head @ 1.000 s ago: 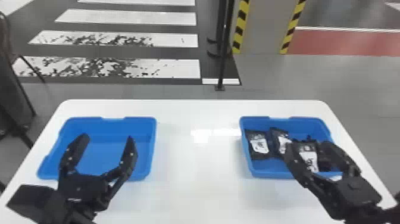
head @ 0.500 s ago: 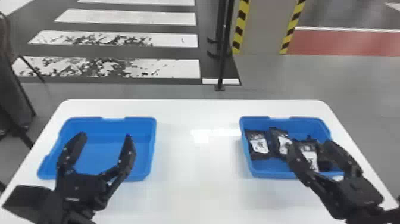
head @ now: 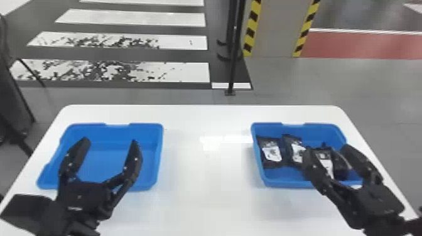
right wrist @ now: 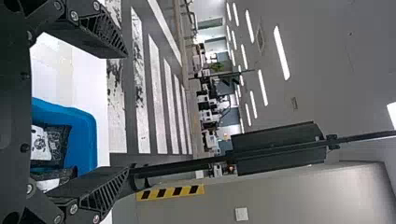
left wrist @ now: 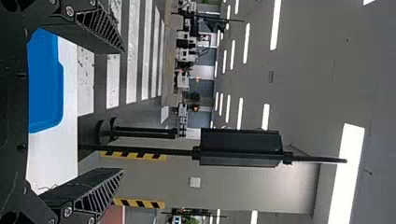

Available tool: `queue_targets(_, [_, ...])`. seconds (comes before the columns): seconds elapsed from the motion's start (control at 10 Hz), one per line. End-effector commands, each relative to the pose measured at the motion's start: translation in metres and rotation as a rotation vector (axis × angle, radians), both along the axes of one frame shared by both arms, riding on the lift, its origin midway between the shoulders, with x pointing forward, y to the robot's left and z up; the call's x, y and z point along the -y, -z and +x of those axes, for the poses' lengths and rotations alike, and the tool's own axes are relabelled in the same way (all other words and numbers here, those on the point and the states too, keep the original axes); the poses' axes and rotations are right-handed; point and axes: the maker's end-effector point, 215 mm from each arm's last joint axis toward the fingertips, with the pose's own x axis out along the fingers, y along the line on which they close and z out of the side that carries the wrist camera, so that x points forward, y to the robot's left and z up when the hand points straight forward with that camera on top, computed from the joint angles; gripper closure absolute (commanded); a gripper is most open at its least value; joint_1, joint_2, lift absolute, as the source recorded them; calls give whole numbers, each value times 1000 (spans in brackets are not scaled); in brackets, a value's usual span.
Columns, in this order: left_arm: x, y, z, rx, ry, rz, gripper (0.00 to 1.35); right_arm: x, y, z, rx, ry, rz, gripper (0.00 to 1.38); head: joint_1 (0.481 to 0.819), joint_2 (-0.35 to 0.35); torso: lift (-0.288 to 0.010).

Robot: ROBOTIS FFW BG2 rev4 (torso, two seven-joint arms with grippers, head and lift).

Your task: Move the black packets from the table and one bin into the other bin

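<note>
Left hand (head: pixel 109 142) and right hand (head: pixel 329 150) held still, ribbed fingers (left wrist: pixel 100 29) spread wide near smooth blue bins (head: pixel 154 157).

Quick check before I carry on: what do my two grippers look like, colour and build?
The left gripper and right gripper look alike: matte black, each with two fingers that taper to a point and have ribbed, slatted sides. Round silvery screws dot the joints. The left one's black body carries a small pale mark.
</note>
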Motion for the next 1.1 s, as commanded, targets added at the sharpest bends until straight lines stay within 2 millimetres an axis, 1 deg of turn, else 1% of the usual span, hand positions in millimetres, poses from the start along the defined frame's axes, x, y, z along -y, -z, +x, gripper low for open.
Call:
queue_targets(0.0, [-1, 0, 0, 0, -2, -3, 136, 0, -2, 1, 5, 0, -1, 170, 695, -57, -110])
queue_targets(0.3, [-3, -5, 1, 13, -4, -4, 136, 0, -3, 1, 7, 1, 1, 170, 695, -55, -110])
queue_targets(0.4, [-3, -2, 1, 5, -5, -7, 136, 0, -3, 1, 10, 1, 1, 170, 695, -55, -110])
queue_targets(0.6, [-3, -6, 0, 17, -5, -8, 136, 1, -5, 1, 14, 2, 3, 170, 695, -54, -110])
queue_targets(1.0, [-4, -6, 0, 17, -7, -7, 136, 1, -5, 0, 17, 3, 5, 170, 695, -54, -110])
